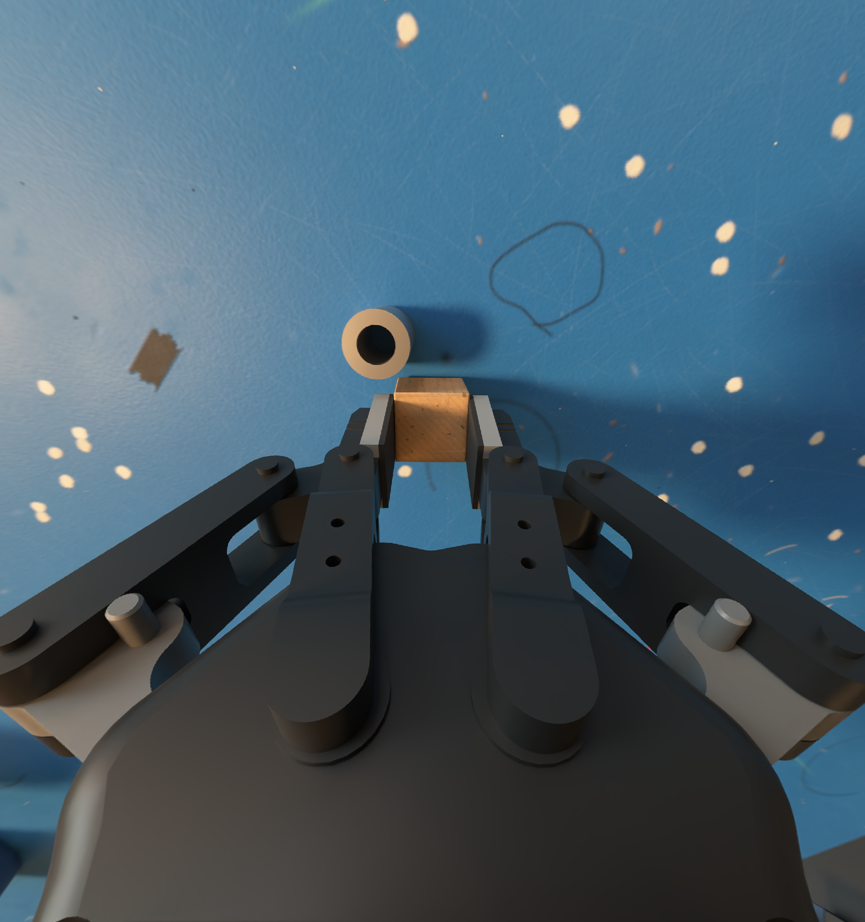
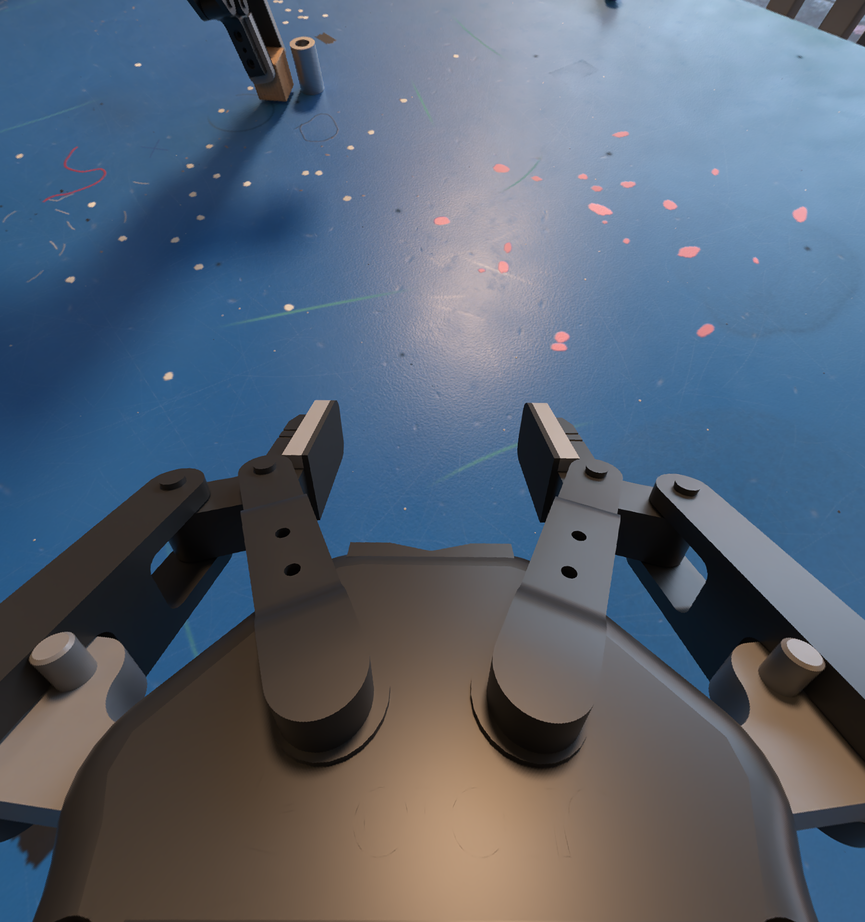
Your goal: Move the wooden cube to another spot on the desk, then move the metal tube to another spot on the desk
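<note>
The left claw point(image 1: 431, 424) is clenched on the wooden cube point(image 1: 431, 424), ready to relocate it across the tabletop point(image 1: 171, 199), the upright metal tube point(image 1: 376, 343) at its 11 o'clock, while the right claw point(image 2: 430, 439) hangs released.

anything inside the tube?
The tube stands upright on the desk beside the cube. Its bore looks dark and empty at the top; the bottom is in shadow, so I cannot tell.
</note>
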Motion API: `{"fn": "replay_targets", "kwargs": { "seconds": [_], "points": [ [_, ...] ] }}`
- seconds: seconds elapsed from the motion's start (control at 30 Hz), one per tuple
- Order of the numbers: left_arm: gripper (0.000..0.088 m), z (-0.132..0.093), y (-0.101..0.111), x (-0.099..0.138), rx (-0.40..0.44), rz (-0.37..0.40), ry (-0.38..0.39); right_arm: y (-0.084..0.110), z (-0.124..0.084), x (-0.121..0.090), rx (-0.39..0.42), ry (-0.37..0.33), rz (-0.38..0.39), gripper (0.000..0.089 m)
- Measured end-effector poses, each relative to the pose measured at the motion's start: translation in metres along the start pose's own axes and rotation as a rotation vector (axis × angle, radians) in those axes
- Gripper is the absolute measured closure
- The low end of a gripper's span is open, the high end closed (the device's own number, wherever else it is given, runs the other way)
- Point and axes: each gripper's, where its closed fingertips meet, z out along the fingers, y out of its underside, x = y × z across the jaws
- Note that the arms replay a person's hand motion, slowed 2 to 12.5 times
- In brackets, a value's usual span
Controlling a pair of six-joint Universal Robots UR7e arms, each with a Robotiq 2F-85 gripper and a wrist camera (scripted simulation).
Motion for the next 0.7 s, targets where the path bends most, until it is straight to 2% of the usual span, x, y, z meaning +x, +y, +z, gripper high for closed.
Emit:
{"fn": "replay_targets", "kwargs": {
  "seconds": [0.13,0.27,0.5,0.7],
  "points": [
    [0.0632,-0.008,-0.001,-0.008,-0.012,0.057,-0.088,0.0,0.0,0.001,0.001,0.004,-0.002,0.0268],
    [0.0631,-0.02,-0.008,-0.007,0.009,0.111,-0.13,0.0,-0.001,0.001,0.004,0.004,-0.002,0.027],
    [0.0631,-0.052,-0.028,0.0,0.111,0.156,-0.164,-0.001,-0.001,0.001,0.011,0.003,0.0,0.0275],
    [0.0631,-0.084,-0.049,0.017,0.22,0.221,-0.183,-0.002,-0.002,0.002,0.017,0.004,-0.002,0.0278]
  ]
}}
